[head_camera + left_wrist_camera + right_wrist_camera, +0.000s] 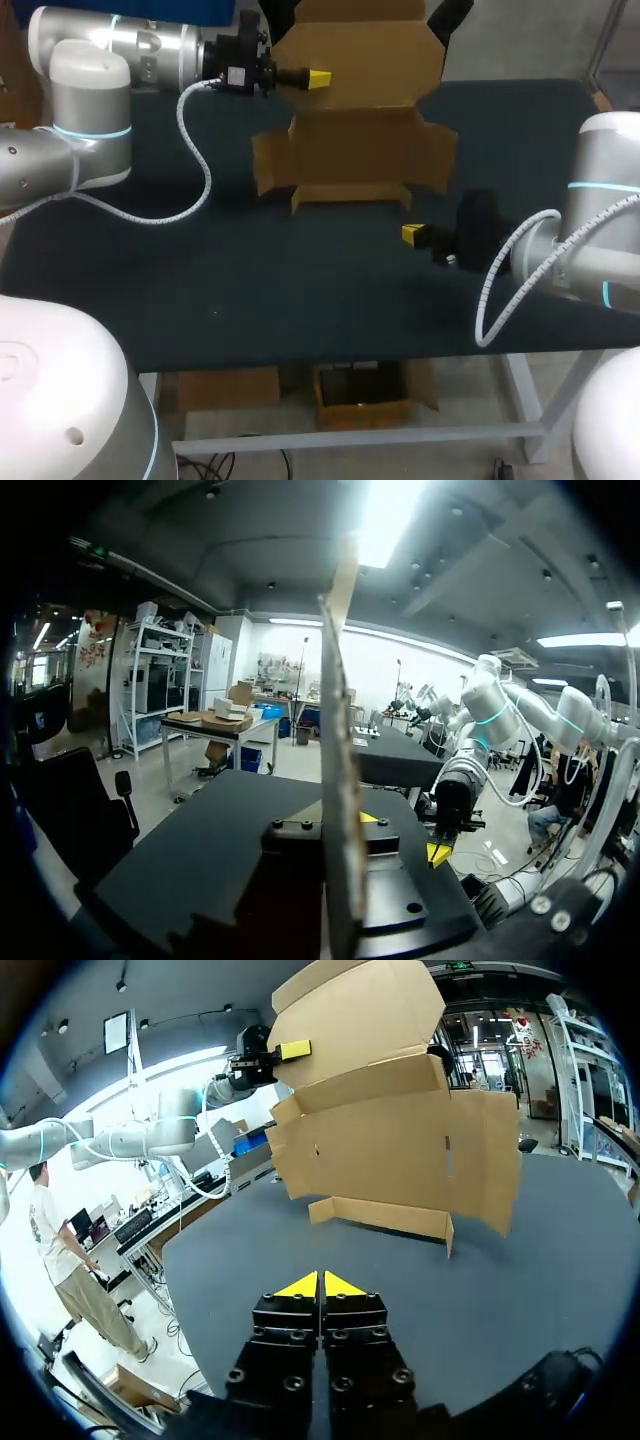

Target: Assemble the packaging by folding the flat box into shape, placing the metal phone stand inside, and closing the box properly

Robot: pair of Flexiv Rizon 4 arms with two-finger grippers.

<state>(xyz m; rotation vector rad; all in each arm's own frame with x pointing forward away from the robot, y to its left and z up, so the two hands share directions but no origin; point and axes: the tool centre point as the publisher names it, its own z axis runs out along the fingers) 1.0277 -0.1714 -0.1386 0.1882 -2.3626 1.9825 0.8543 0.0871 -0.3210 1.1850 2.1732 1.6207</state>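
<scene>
Upright box [355, 150] in left tool [318, 77], right tool [412, 233] closed, apart before it

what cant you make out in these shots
- Metal phone stand: no view shows it clearly; the dark shape behind the right gripper in the head view is too dim to name.
- Cardboard box top: cut off by the head view's edge.
- Left gripper: its far finger hides behind the box.
</scene>
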